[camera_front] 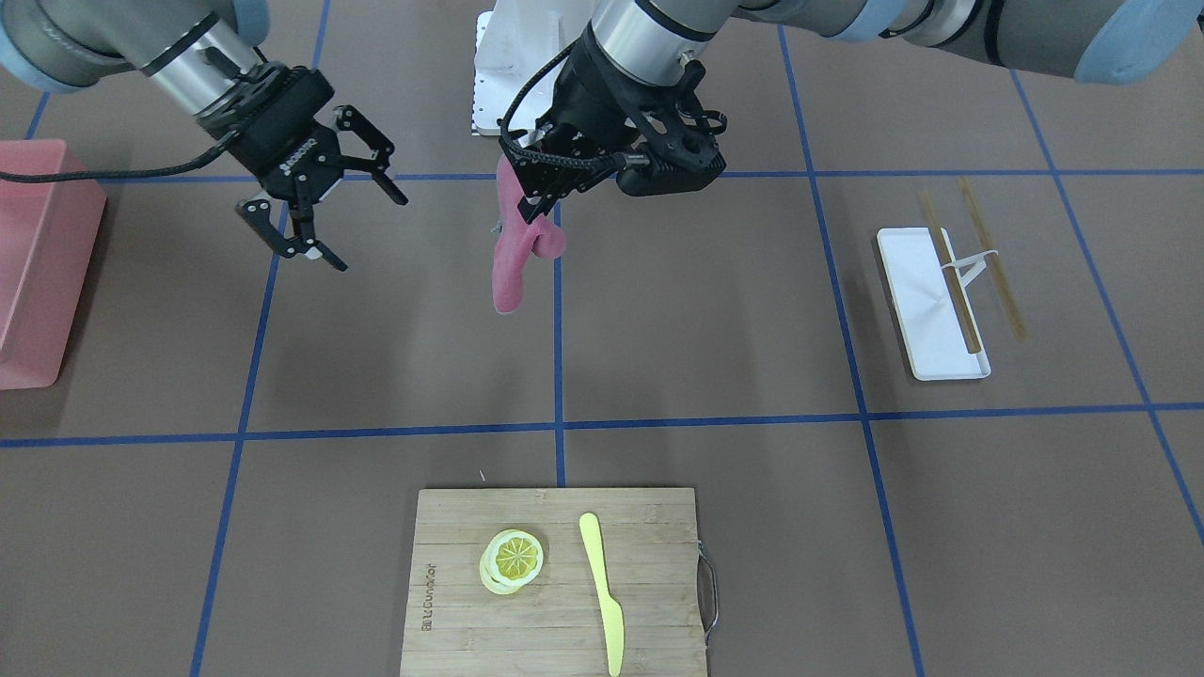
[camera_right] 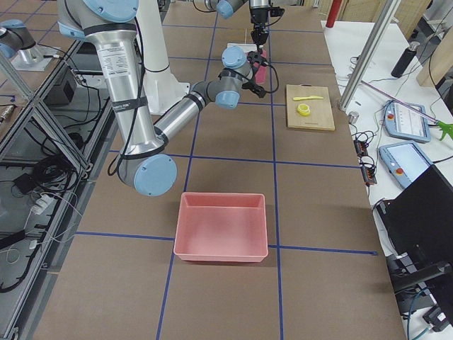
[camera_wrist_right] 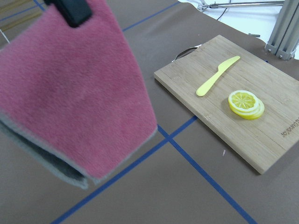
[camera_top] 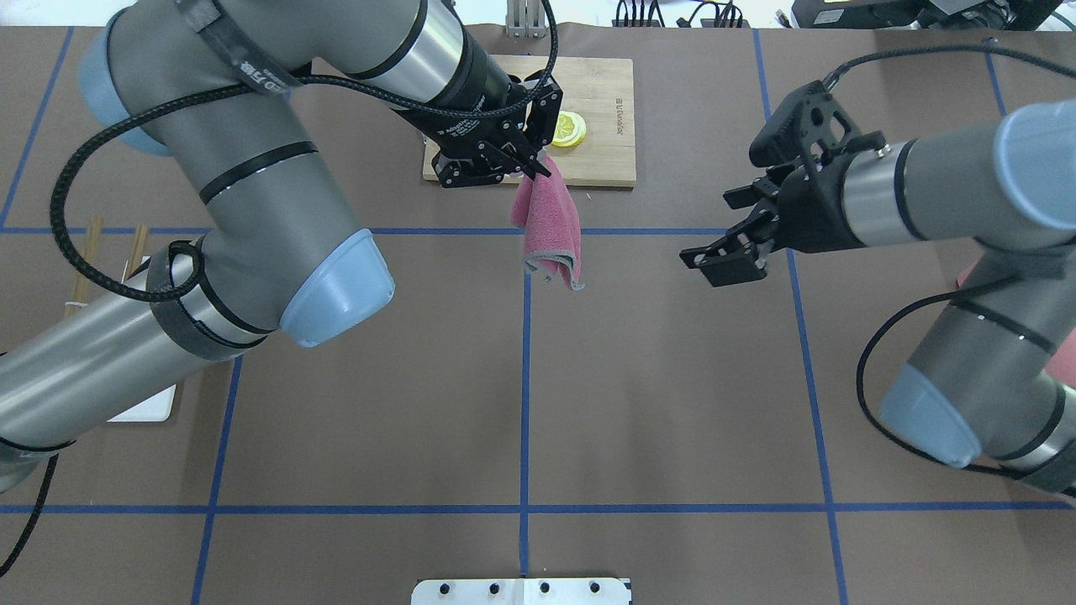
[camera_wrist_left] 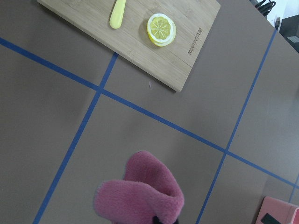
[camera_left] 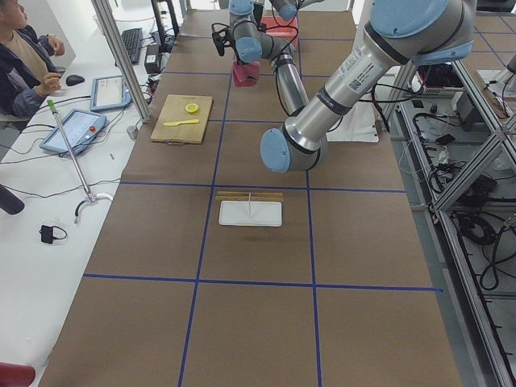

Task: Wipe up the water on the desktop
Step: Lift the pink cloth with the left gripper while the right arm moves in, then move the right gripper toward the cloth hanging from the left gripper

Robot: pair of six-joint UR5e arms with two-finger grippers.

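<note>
My left gripper (camera_top: 536,168) is shut on the top of a pink cloth (camera_top: 551,227), which hangs folded above the brown desktop (camera_top: 672,403) near its middle blue tape line. The front view shows the same gripper (camera_front: 529,209) and the hanging cloth (camera_front: 514,268). The cloth fills the left of the right wrist view (camera_wrist_right: 70,98) and the bottom of the left wrist view (camera_wrist_left: 140,196). My right gripper (camera_top: 721,233) is open and empty, held in the air beside the cloth; it also shows in the front view (camera_front: 369,233). I see no water on the desktop.
A bamboo cutting board (camera_front: 649,527) with lemon slices (camera_front: 513,559) and a yellow knife (camera_front: 602,588) lies at the far side. A white tray (camera_front: 917,310) with chopsticks (camera_front: 988,254) lies on my left. A pink bin (camera_front: 38,254) stands on my right.
</note>
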